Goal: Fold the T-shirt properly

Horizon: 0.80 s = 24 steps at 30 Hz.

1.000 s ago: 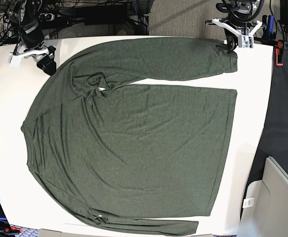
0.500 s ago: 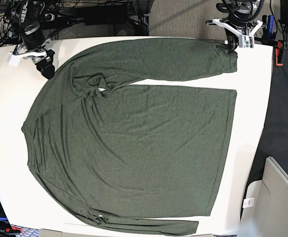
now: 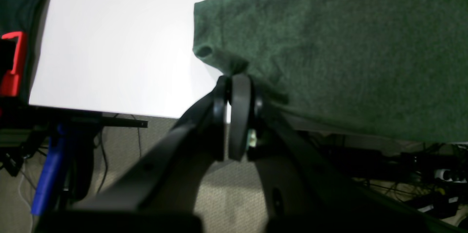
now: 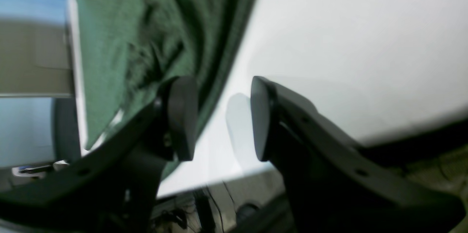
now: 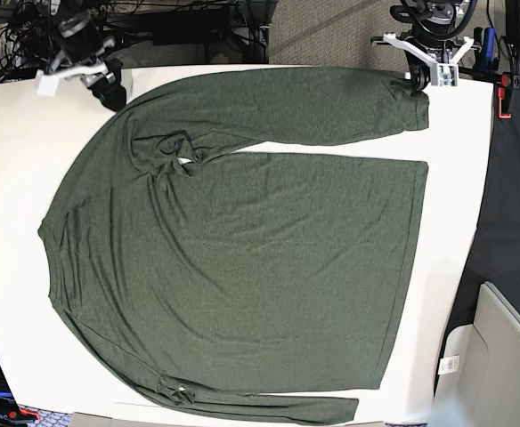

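On one white table (image 5: 11, 178), one T-shirt (image 5: 242, 258); left tool (image 3: 234, 90) pinching its cuff, right tool (image 4: 219, 119) agape.

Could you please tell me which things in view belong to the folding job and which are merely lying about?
Job: dark olive-green long-sleeved knit T-shirt; left gripper, pinching its cuff; right gripper, open by its edge.

Lying about: red clamp; white table; grey bin.

Cloth on a smooth counter

My T-shirt (image 5: 242, 249) is matt, heathered knit; the counter (image 5: 11, 160) looks smooth white; my tool pads (image 4: 182, 116) matt black.
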Tool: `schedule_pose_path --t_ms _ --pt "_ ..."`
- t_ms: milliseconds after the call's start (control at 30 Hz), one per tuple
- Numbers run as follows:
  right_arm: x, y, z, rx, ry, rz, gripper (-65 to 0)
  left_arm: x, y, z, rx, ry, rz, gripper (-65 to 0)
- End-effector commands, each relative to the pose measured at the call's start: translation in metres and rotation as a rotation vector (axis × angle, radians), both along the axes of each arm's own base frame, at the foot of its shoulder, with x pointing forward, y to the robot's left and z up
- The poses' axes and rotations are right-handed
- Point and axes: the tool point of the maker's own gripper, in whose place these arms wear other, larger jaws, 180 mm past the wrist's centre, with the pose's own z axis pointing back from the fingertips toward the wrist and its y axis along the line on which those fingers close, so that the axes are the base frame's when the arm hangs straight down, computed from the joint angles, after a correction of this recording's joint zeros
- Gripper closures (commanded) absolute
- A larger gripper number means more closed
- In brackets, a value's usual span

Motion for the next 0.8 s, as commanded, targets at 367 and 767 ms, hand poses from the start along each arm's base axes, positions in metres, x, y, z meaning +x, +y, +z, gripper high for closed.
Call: schedule_pose_path --t_ms 367,767 --pt "0.000 0.008 0.040 0.020 -0.089 -0.004 -25.3 0.001 0.000 0.007 0.006 -0.026 -0.003 0.0" --pt "-0.003 0.017 0.055 0.041 -0.136 -0.092 -25.3 -0.007 0.001 0.004 0.006 -0.004 -0.002 0.0"
